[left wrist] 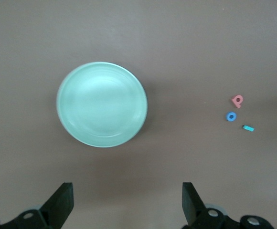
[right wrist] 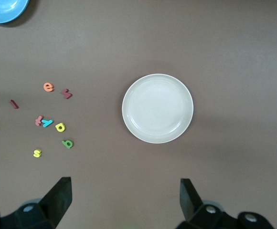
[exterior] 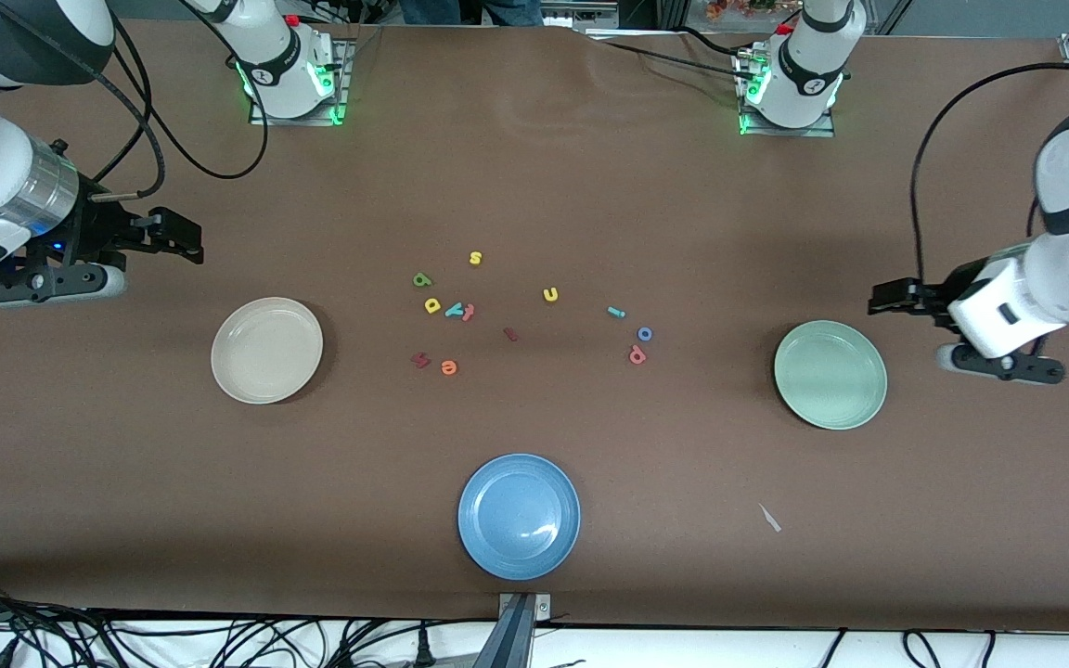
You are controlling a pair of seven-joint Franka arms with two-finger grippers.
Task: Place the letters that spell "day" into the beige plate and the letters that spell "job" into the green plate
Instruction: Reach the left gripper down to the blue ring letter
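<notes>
Nothing sorted yet: beige plate (exterior: 266, 350) and green plate (exterior: 830, 374) bare.

Right gripper (exterior: 184, 237): fingers apart, holding nothing, hovering beside the beige plate. Yellow a (exterior: 432, 305), green d (exterior: 421, 279), teal y (exterior: 454, 311) toward table centre, nearer this gripper.

Left gripper (exterior: 889, 299): fingers apart, holding nothing, beside the green plate. Teal j (exterior: 616, 313), blue o (exterior: 645, 334), salmon b (exterior: 637, 353) nearer this one.

blue plate (exterior: 519, 516), yellow s (exterior: 475, 258), yellow u (exterior: 550, 294), possibly paper scrap (exterior: 769, 518)

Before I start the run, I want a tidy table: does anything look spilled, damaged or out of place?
Only a small pale scrap lies on the table, nearer the front camera than the green plate; it matches no letter or plate. All three plates are empty and upright, letters loosely scattered between them.
</notes>
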